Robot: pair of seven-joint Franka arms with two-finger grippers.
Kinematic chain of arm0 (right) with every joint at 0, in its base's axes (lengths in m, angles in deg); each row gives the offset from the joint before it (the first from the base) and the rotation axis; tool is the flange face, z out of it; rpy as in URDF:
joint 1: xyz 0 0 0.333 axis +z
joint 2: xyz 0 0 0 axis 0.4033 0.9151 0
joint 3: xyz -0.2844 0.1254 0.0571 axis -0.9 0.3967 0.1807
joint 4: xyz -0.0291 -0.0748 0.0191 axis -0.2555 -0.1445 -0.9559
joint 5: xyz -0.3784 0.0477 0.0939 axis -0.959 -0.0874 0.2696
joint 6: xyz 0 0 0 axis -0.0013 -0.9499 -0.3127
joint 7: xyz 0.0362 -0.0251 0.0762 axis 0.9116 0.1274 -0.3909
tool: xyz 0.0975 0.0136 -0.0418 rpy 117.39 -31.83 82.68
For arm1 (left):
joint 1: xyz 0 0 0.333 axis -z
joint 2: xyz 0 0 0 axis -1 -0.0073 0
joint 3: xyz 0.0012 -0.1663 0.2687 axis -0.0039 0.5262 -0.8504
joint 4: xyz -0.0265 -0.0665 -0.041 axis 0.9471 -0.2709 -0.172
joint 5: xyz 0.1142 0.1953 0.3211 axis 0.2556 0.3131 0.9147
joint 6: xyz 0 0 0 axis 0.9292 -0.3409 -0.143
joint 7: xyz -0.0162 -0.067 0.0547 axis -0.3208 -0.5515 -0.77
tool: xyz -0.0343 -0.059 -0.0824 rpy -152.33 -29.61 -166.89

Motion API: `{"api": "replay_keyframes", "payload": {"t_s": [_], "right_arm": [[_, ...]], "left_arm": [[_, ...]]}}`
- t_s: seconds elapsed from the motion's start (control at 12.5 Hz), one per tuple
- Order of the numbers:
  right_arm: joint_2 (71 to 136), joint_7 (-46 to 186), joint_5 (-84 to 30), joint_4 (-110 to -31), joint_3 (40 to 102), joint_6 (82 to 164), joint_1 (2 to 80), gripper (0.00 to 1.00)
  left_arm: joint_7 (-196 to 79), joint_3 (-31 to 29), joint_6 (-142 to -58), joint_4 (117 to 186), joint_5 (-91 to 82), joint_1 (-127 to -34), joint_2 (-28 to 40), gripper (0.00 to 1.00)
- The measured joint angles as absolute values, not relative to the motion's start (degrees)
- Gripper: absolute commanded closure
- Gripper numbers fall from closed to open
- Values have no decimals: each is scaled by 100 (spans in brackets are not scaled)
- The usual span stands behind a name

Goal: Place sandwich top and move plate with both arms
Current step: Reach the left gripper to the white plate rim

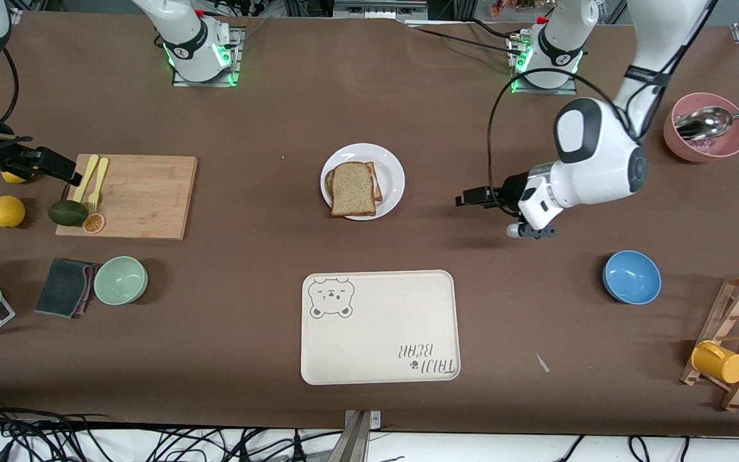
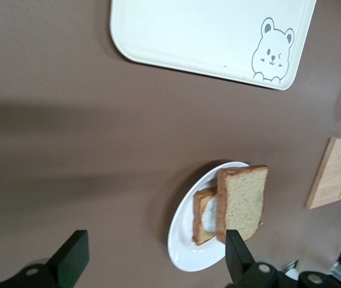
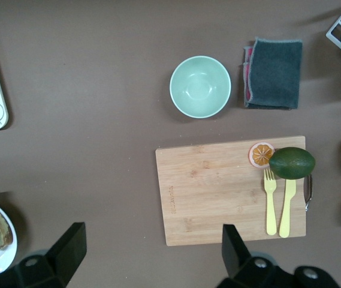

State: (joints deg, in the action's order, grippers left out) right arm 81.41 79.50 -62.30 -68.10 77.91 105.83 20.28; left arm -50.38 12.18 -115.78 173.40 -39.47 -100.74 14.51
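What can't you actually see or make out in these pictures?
- Lower slice: front view, mostly covered by the sandwich top on the plate.
- Pink bowl contents: front view, spoon hides them.
- Sandwich: right wrist view, cut off at the edge.
- Right gripper: front view, arm partly out of frame.

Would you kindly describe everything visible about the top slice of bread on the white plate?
The light tan, speckled wholegrain bread slice with a brown crust lies flat atop a lower slice, slightly askew, so the lower slice's edge shows beside it. In the left wrist view something white peeks out between the two slices. Its rounded end points toward the robots' bases and one side overhangs the rim of the round white plate nearest the cutting board. The plate sits mid-table, farther from the front camera than the cream bear tray. No pincer touches the slice.
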Motion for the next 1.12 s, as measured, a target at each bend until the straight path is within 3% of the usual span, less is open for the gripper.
{"api": "replay_keyframes", "payload": {"t_s": [0.4, 1.12], "right_arm": [[8258, 7950, -6311, -6808, 7837, 10485, 2024, 0], [8286, 8160, -6361, -6792, 7849, 10431, 2025, 0]], "left_arm": [[-3051, 1359, -11931, 17709, -5855, -10029, 912, 1], [-227, 1395, -13291, 18071, -8932, -8825, 481, 0]]}}
